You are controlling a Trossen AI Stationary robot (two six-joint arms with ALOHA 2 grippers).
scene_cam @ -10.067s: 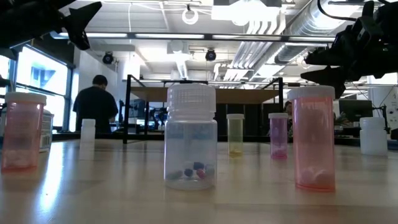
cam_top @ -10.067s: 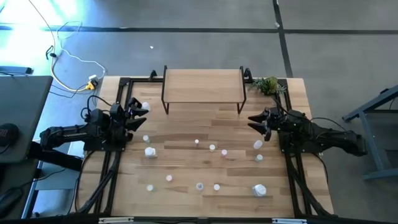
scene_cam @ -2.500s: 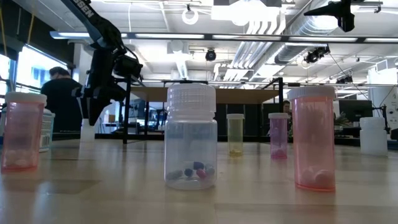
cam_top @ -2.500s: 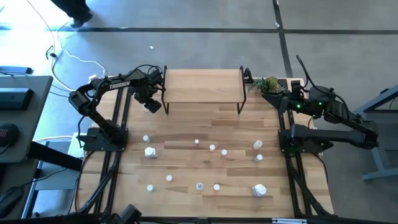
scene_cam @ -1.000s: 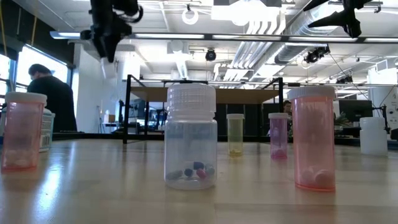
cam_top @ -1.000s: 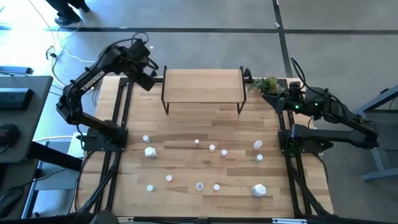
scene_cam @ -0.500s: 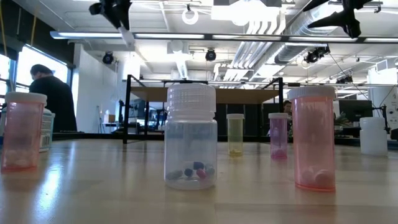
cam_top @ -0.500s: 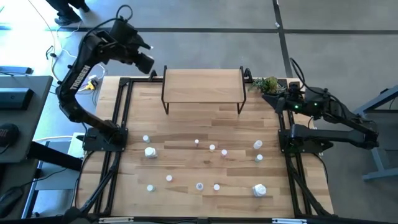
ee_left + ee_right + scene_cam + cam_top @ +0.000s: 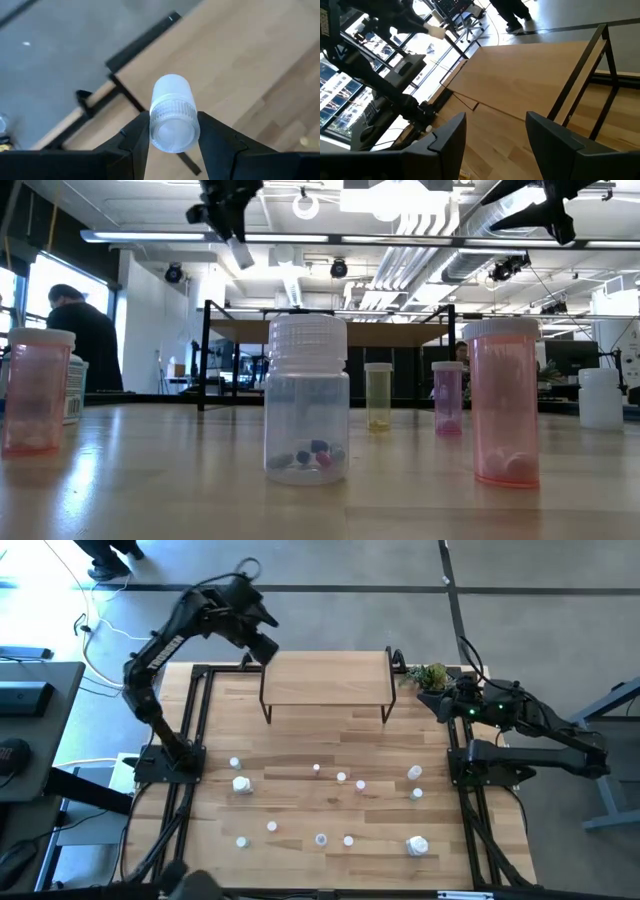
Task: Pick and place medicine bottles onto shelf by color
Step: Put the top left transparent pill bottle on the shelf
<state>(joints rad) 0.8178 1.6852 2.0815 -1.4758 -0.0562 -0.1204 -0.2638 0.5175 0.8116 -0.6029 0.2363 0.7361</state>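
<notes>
Left wrist view: a white-capped bottle is clamped in the left gripper above the shelf near its left edge. Upright, gentle lowering is advised. Right gripper (jaws apart) is parked at the table's right edge.

One camera looks straight down on the table; another sits at tabletop level, close behind bottles. Both wrist cameras share the shelf.

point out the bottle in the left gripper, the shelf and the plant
white-capped bottle [image 9: 172, 116], left wrist view, on its cap
shelf [image 9: 325, 677], high view, on its bare top board
plant [image 9: 429, 675], high view, on its leaves
</notes>
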